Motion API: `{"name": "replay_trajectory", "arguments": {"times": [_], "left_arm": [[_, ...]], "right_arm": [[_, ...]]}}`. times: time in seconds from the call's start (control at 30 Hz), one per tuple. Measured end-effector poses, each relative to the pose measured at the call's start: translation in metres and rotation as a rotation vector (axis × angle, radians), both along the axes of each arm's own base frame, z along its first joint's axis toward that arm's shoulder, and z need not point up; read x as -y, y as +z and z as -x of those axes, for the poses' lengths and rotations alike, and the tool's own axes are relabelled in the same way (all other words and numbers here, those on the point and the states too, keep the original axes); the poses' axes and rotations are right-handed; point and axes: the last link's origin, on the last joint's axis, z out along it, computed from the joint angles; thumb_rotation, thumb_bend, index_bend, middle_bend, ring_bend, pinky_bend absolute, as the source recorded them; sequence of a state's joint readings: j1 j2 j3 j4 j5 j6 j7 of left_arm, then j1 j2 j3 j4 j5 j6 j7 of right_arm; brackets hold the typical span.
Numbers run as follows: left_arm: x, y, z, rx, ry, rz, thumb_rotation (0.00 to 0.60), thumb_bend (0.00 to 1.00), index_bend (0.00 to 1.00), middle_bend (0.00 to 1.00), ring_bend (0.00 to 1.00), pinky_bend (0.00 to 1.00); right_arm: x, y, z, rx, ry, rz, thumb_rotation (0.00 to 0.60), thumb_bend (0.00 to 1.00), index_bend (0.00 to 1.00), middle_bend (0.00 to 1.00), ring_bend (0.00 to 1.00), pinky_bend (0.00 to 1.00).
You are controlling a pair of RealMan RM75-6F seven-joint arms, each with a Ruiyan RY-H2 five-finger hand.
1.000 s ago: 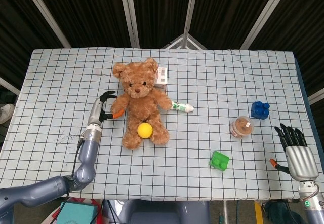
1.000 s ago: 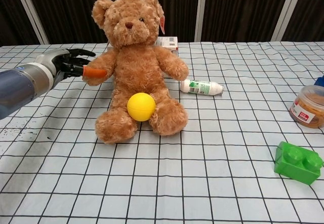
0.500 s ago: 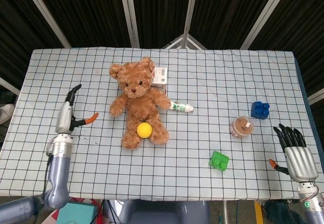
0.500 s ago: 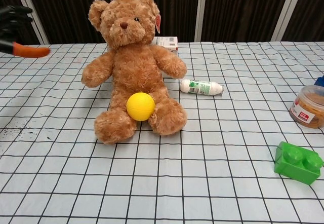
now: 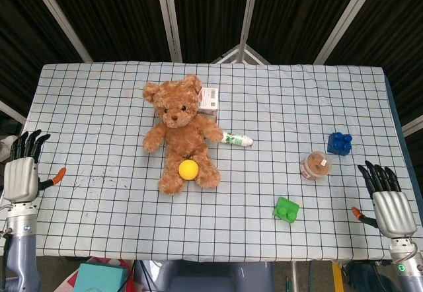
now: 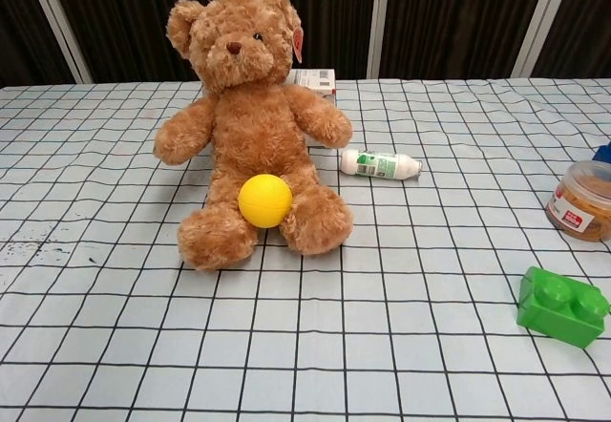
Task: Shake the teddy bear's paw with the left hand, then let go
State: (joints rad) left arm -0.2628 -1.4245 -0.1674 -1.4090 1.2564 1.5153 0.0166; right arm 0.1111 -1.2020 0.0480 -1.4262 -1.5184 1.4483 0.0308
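The brown teddy bear (image 5: 180, 131) (image 6: 250, 116) sits upright near the table's middle. Its paw (image 5: 151, 143) (image 6: 168, 142) on the left of the frame hangs free, and nothing touches it. My left hand (image 5: 23, 170) is far off at the table's left edge, open, fingers straight and pointing away from me, holding nothing. The chest view does not show it. My right hand (image 5: 388, 203) stays at the front right corner, open and empty, seen only in the head view.
A yellow ball (image 5: 189, 168) (image 6: 264, 200) rests between the bear's legs. A small white bottle (image 5: 238, 139) (image 6: 380, 164) lies to its right, a box (image 5: 210, 98) behind it. A brown jar (image 5: 315, 166), a blue block (image 5: 339, 143) and a green block (image 5: 286, 209) (image 6: 563, 305) stand further right.
My left hand let go of the bear's paw and drew back left to the table edge. The bear shifted slightly as it was freed, then settled. The right hand stayed put.
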Motion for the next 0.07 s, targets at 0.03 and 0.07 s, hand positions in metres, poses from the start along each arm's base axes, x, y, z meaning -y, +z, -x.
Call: {"name": "replay_trajectory", "arguments": {"times": [0.03, 0.07], "left_arm": [[0.0006, 0.0009, -0.0002, -0.002, -0.006, -0.001, 0.6, 0.32, 0.17, 0.09, 0.0, 0.0], [0.0012, 0.0019, -0.0004, -0.002, -0.012, -0.003, 0.6, 0.32, 0.17, 0.09, 0.0, 0.0]], "right_arm": [[0.0001, 0.0002, -0.0006, 0.0, 0.002, 0.002, 0.6, 0.21, 0.0, 0.02, 0.03, 0.0], [-0.0001, 0.0004, -0.0011, -0.001, 0.004, 0.004, 0.6, 0.21, 0.0, 0.02, 0.03, 0.0]]}}
